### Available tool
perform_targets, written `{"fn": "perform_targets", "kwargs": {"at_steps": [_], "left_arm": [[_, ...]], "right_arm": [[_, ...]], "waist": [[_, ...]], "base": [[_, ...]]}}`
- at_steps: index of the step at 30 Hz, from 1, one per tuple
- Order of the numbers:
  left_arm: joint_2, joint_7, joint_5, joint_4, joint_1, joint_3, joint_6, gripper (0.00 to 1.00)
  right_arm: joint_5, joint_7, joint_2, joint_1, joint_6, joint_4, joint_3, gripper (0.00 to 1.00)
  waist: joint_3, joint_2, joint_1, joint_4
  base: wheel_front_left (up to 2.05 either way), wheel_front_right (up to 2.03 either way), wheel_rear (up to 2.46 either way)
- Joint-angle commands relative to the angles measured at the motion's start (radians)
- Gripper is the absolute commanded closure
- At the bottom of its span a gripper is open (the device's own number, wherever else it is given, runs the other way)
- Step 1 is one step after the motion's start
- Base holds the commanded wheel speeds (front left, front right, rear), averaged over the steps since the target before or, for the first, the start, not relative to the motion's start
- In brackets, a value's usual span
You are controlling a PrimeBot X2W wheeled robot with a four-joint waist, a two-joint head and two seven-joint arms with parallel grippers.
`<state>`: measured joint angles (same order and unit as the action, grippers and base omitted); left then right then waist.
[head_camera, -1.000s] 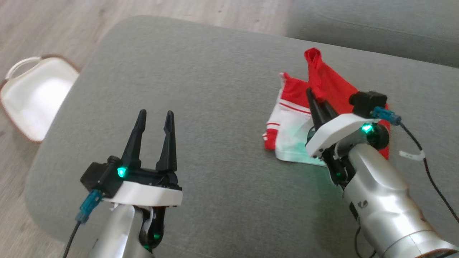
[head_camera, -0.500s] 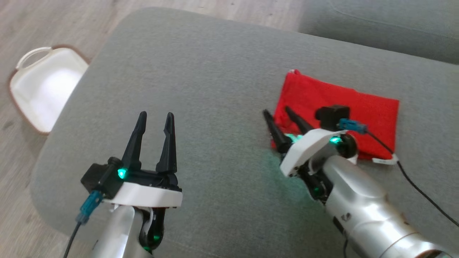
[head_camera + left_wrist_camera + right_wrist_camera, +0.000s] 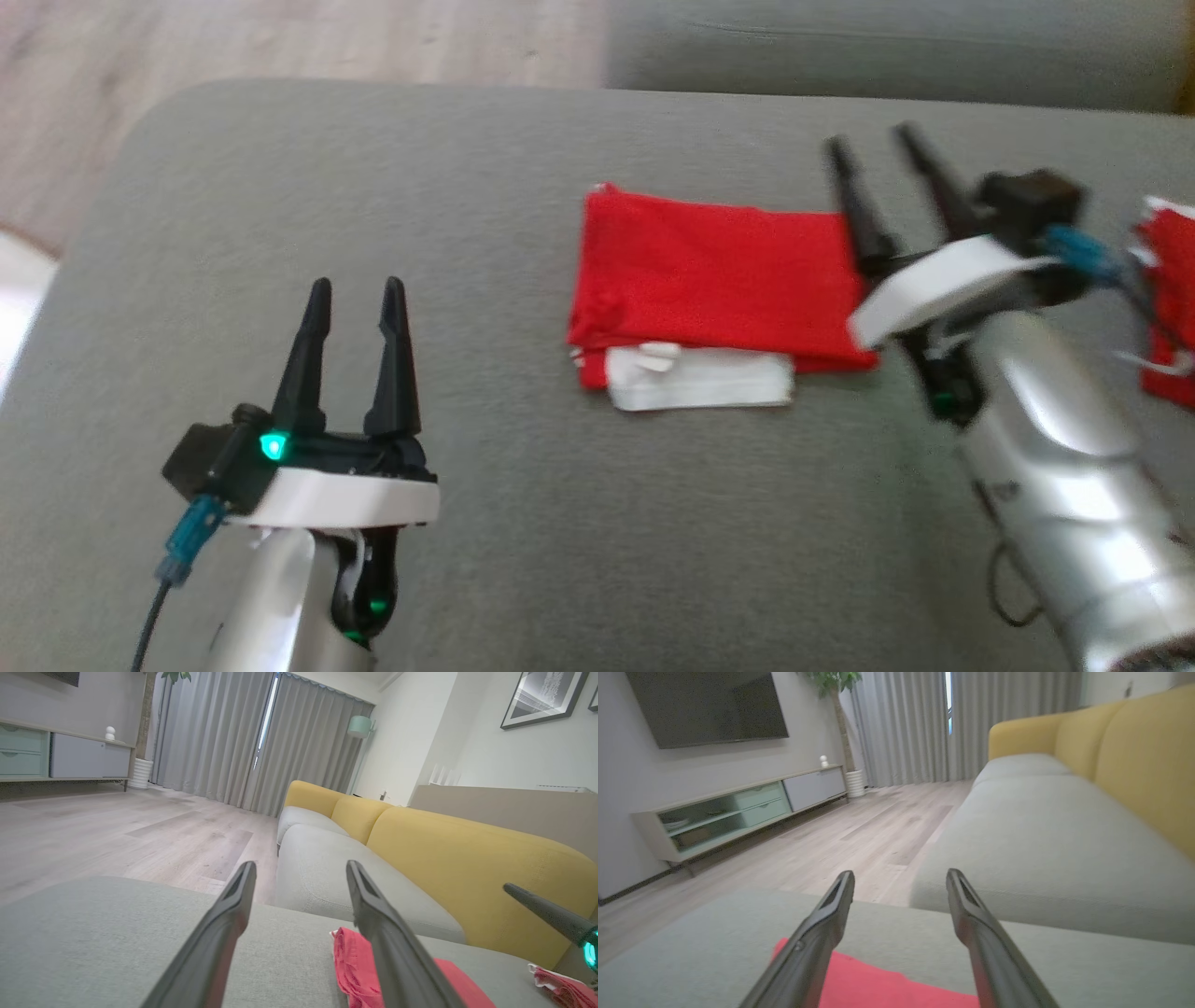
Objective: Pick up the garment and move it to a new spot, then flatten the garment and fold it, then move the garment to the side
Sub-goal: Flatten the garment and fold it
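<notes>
L claw [image 3: 356, 285] open, empty. R claw [image 3: 870, 138] open, empty. Garment [image 3: 709, 271] folded, ahead-right of L claw, just left of R claw. Risk: single-edge grip may unfold layers in transit. Room: bare cushion [image 3: 560, 560] around L claw; 2nd red item [image 3: 1174, 271] right of R claw; cushion edge beyond.

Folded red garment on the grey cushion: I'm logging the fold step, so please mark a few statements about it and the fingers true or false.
1. The garment lies folded flat on the grey cushion. True.
2. The right fingers are shut on the garment. False: they stand open, gripping nothing.
3. The left fingers stand open, apart from the garment. True.
4. The garment shows red alone. False: a white part lies along its near edge.
</notes>
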<state>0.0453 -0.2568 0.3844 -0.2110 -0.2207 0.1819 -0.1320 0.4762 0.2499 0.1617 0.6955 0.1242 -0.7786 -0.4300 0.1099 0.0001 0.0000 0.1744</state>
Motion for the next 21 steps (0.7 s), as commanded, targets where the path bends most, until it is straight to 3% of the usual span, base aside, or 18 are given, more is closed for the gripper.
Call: {"fn": "perform_targets", "kwargs": {"at_steps": [1, 5, 10, 15, 21], "left_arm": [[0.005, -0.005, -0.012, 0.04, -0.026, -0.046, 0.003, 0.0], [0.005, -0.005, -0.015, 0.043, -0.019, -0.069, 0.003, 0.0], [0.005, -0.005, -0.031, 0.036, 0.003, -0.082, 0.002, 0.0], [0.005, -0.005, -0.04, 0.026, 0.033, -0.096, 0.002, 0.0], [0.005, -0.005, -0.039, 0.023, 0.046, -0.1, 0.002, 0.0]], "right_arm": [[-0.058, 0.011, 0.0, -0.04, 0.007, 0.063, 0.037, 0.0], [-0.191, 0.012, -0.006, -0.153, 0.007, 0.175, 0.199, 0.0], [-0.294, 0.012, -0.063, -0.307, 0.007, 0.319, 0.345, 0.0], [-0.33, 0.012, -0.104, -0.423, 0.007, 0.419, 0.402, 0.0], [-0.33, 0.012, -0.111, -0.448, 0.007, 0.449, 0.402, 0.0]], "waist": [[-0.008, -0.0001, 0.0, -0.06], [-0.01, -0.0001, 0.0, -0.108], [-0.016, -0.0001, 0.0, -0.145], [-0.021, -0.0001, 0.0, -0.168], [-0.022, -0.0001, 0.0, -0.17]], "base": [[0.0, 0.0, 0.0], [0.0, 0.0, 0.0], [0.0, 0.0, 0.0], [0.0, 0.0, 0.0], [0.0, 0.0, 0.0]]}}
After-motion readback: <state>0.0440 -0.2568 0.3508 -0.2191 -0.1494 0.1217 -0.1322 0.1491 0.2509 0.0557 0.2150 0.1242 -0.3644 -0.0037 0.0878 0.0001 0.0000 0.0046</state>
